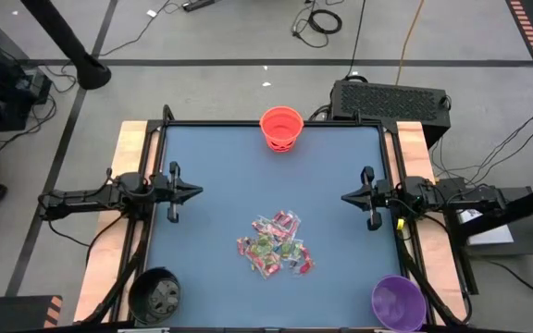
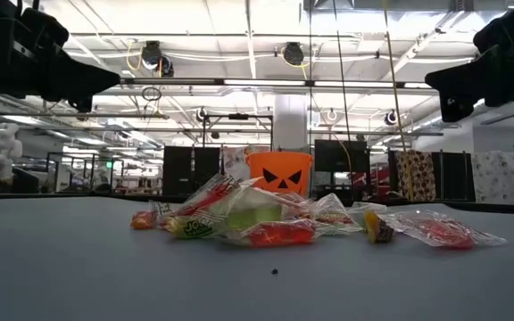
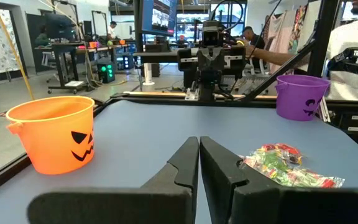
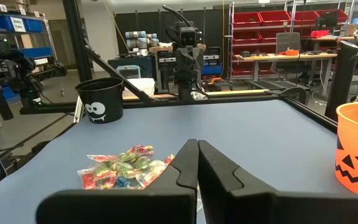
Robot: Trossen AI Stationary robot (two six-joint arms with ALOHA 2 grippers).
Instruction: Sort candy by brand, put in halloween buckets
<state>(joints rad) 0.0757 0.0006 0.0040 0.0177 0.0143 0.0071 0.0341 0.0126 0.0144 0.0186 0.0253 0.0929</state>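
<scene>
1. I see the candy (image 1: 277,244) lying in one small heap on the blue table (image 1: 220,176), near the middle and a bit toward the front edge. None of it is in a bucket yet, so I think the sorting is just starting.
2. The orange bucket (image 1: 281,128) stands at the far edge. The black bucket (image 1: 155,294) sits at the front corner on the left. The purple bucket (image 1: 398,302) sits at the front corner on the right.
3. My left claw (image 1: 196,192) hangs over the left side of the table with its two fingers pressed together. It holds nothing.
4. My right claw (image 1: 347,197) hangs over the right side, fingers together too, and it is empty as well. Both claws are well away from the heap.
5. To do this step well, I pick one claw first, so the two arms do not bump over the heap.
6. I open that claw before I go down, because shut fingers would only push the sweets around.
7. I aim for one sweet at the edge of the heap, like a red one, not the crowded middle. The wrappers look shiny and slippery, so I squeeze the sweet itself, not the loose wrapper end.
8. I lift straight up and check that only one sweet comes along.
9. I choose one bucket for each kind and stick to it.
</scene>
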